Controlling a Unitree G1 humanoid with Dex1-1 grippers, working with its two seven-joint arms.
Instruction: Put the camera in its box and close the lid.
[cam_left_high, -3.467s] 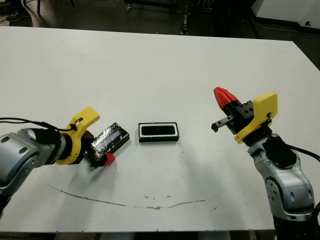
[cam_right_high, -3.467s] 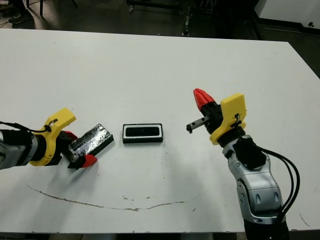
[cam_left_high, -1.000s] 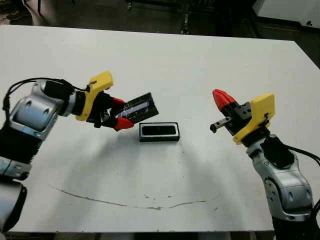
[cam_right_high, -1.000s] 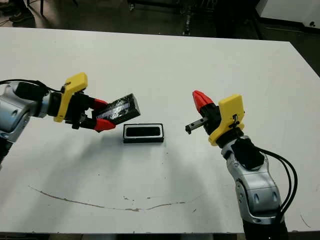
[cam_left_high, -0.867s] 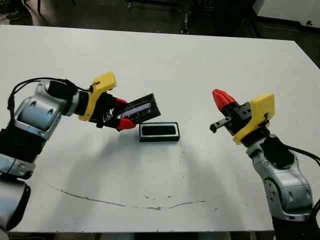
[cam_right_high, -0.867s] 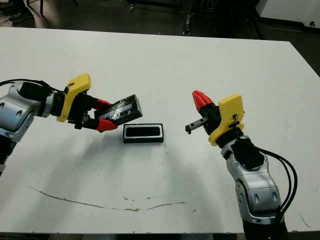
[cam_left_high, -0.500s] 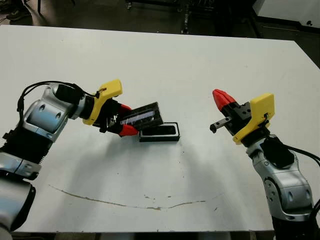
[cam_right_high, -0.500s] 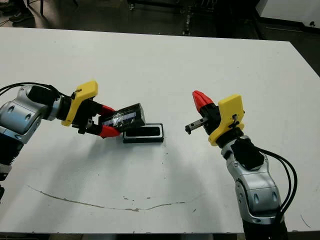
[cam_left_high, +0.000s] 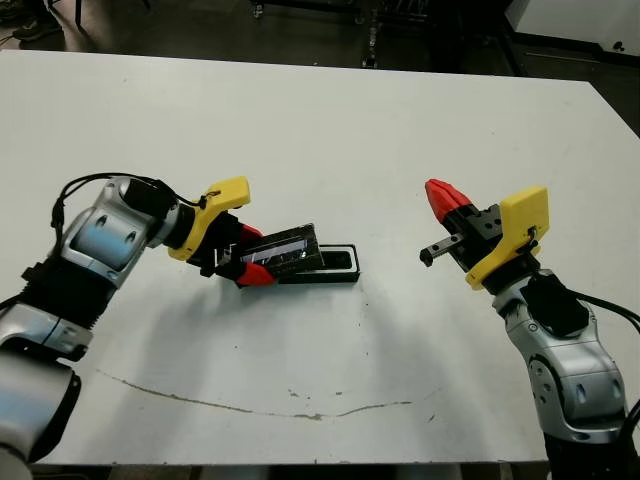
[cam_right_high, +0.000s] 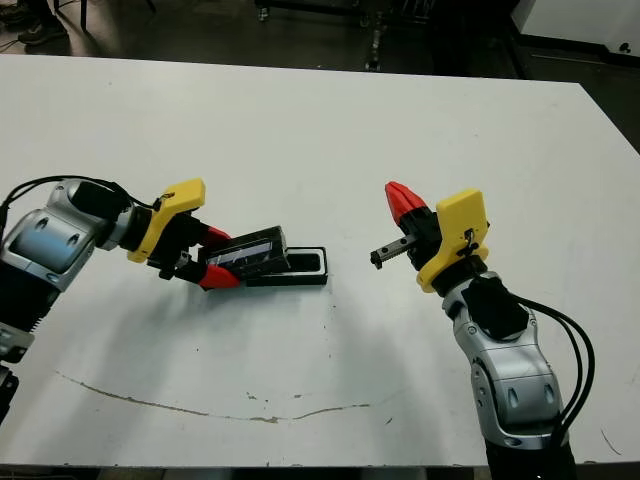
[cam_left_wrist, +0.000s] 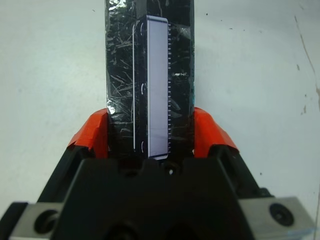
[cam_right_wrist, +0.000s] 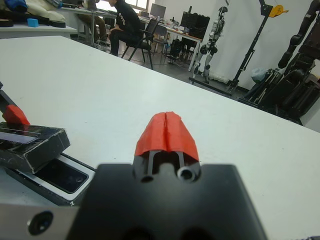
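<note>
Lowered: left gripper (cam_left_high: 243, 262) pinching glossy lid (cam_left_high: 280, 254), tilted over box (cam_left_high: 335, 265), maybe touching; right gripper (cam_left_high: 447, 198) pressed together.

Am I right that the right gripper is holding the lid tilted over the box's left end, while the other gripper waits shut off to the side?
Not quite: the left gripper holds the lid, as the left eye view shows. It does sit tilted over the left end of the box, and the right gripper waits shut.
</note>
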